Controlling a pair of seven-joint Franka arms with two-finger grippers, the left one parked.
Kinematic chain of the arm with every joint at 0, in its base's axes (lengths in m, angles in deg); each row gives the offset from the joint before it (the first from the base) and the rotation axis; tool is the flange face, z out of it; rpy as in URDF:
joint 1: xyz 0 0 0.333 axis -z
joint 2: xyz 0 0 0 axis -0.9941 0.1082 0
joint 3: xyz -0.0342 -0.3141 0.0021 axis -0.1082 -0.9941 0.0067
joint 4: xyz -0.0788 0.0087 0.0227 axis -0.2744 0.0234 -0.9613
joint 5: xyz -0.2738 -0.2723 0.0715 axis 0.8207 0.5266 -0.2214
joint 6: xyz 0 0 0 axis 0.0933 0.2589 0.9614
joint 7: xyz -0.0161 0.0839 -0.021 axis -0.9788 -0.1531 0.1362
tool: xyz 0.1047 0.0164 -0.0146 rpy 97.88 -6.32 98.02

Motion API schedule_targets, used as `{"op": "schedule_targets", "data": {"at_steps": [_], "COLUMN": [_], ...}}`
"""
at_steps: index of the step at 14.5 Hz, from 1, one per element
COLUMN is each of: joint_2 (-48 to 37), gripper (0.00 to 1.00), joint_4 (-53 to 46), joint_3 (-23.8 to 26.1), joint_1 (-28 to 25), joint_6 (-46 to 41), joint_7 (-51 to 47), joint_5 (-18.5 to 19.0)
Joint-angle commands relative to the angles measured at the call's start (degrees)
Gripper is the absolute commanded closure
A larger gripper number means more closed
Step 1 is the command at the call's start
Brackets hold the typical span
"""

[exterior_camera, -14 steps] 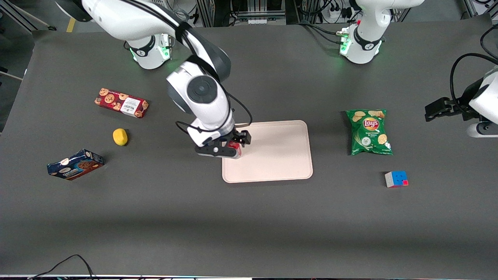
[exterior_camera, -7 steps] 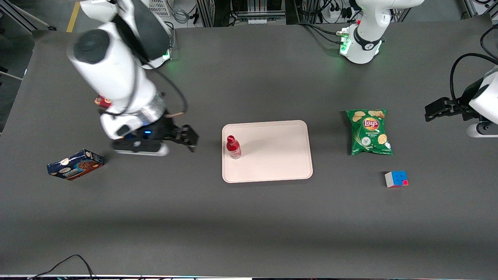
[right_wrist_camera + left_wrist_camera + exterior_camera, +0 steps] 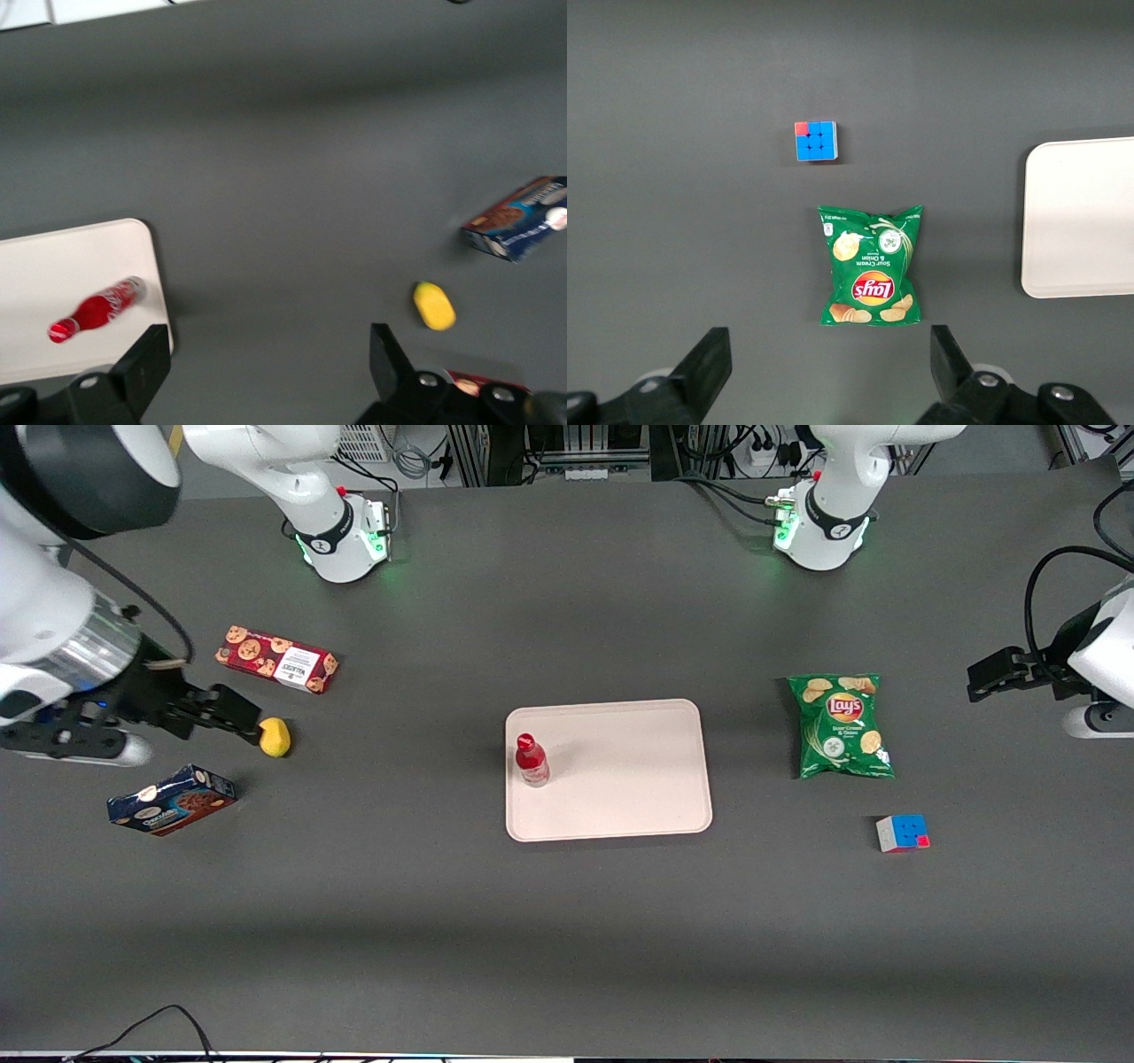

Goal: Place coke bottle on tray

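Fingers (image 3: pixel 142 367) of the right arm's gripper (image 3: pixel 232 722) stand spread apart with nothing between them, and the gripper itself hangs above the table (image 3: pixel 567 939) toward the working arm's end, just beside the single yellow lemon-like object (image 3: pixel 274 737) and well apart from the tray (image 3: pixel 638 797). One coke bottle (image 3: pixel 531 760) stands upright on the tray, close to the rim nearest the working arm (its red cap and white script show in the right wrist view (image 3: pixel 94 310)). One tray is in sight, pale pink-beige with rounded corners, lying near the middle of the table. Two cookie boxes lie toward the working arm's end: a red cookie box (image 3: pixel 276 659) farther from the front camera than the gripper, and a blue cookie box (image 3: pixel 171 800) nearer to it. Toward the parked arm's end there is one green chips bag (image 3: pixel 840 726) and one puzzle cube (image 3: pixel 902 833), the cube nearer the front camera than the bag and near it, not touching.
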Motion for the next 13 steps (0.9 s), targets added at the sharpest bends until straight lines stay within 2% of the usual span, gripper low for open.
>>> {"op": "schedule_targets", "data": {"at_steps": [1, 7, 13], "joint_2": [-4.6, -13.6, -15.0], "gripper": [0.0, 0.0, 0.0], "joint_4": [4.5, 18.6, 20.8], "joint_3": [-4.5, -7.2, -8.3], "joint_1": [-0.1, 1.3, 1.5], "joint_6": [-2.4, 2.3, 2.6], "joint_7": [5.0, 10.8, 14.2], "joint_5": [-1.6, -1.6, -1.7]}}
